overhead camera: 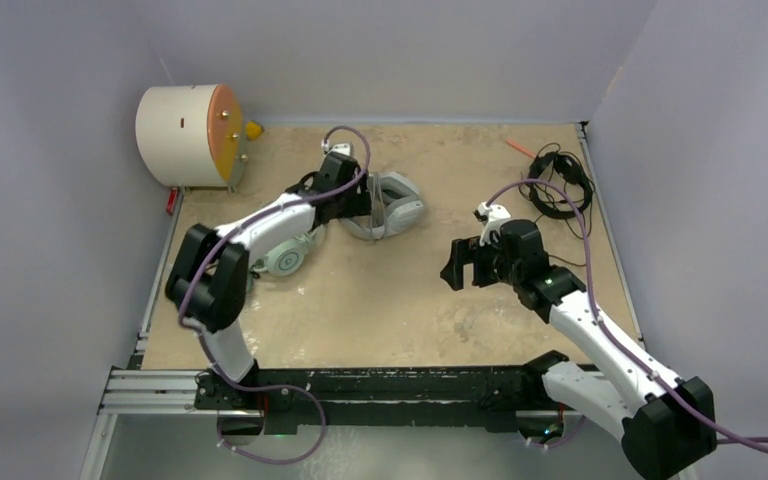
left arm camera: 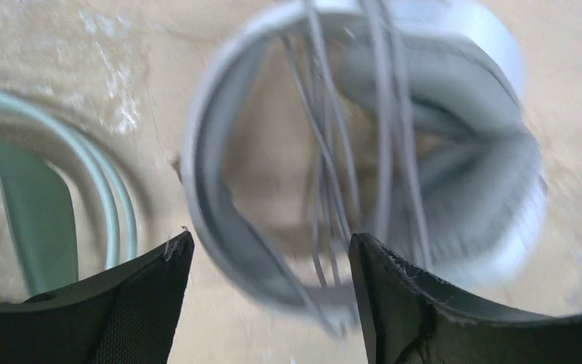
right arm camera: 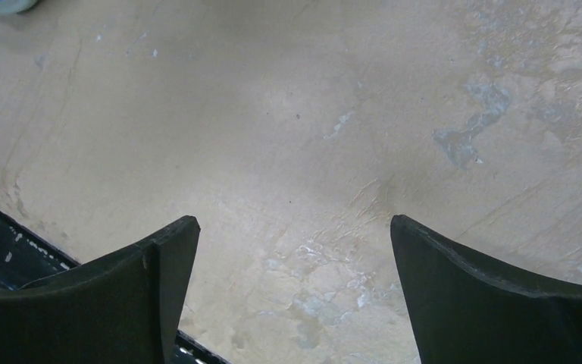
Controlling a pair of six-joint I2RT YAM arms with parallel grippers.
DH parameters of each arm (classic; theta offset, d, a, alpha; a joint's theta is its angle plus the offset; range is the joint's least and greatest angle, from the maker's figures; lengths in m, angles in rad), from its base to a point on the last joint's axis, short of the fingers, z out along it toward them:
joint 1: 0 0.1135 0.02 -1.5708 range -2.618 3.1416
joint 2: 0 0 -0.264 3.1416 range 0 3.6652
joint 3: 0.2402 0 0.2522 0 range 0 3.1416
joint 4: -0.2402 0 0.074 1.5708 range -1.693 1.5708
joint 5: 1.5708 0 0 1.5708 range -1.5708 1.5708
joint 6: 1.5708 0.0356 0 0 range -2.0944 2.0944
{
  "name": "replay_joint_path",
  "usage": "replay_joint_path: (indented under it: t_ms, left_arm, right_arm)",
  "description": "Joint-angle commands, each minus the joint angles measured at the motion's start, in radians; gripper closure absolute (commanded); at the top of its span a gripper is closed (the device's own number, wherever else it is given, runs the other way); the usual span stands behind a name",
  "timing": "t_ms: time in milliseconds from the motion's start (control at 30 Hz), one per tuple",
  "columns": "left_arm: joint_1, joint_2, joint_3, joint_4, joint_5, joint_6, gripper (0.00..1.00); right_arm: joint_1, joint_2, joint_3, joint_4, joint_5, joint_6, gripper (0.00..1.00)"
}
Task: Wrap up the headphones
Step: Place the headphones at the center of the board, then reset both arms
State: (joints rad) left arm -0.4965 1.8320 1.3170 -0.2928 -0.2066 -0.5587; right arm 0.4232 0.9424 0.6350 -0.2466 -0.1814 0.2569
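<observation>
The large white-and-grey headphones (overhead camera: 397, 212) lie at the table's back middle, with their grey cable (left arm camera: 326, 144) strung across the headband (left arm camera: 220, 220). My left gripper (overhead camera: 358, 205) is open right over them, and its jaws (left arm camera: 269, 250) stand either side of the band's near part; the view is blurred. The mint-green headphones (overhead camera: 285, 258) lie under the left arm and also show in the left wrist view (left arm camera: 42, 205). The thin black headphones (overhead camera: 558, 185) lie at the back right with a tangled cable. My right gripper (overhead camera: 452, 268) is open and empty (right arm camera: 295, 227) over bare table. The teal-cupped headset cannot be made out.
A cream drum with an orange face (overhead camera: 190, 135) stands at the back left corner. A small orange stick (overhead camera: 520, 147) lies near the back right. Grey walls close the table's back and sides. A black rail (overhead camera: 380, 385) runs along the near edge.
</observation>
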Motion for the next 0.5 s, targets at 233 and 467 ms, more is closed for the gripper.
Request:
replay_joint_path:
  t_ms: [233, 467]
  left_arm:
    - [-0.047, -0.660, -0.534, 0.322, 0.151, 0.195, 0.19]
    - [-0.048, -0.848, -0.742, 0.398, 0.113, 0.187, 0.00]
  right_arm:
    - [-0.001, -0.140, -0.051, 0.078, 0.170, -0.009, 0.01]
    - [-0.001, -0.178, -0.090, 0.123, 0.287, 0.004, 0.01]
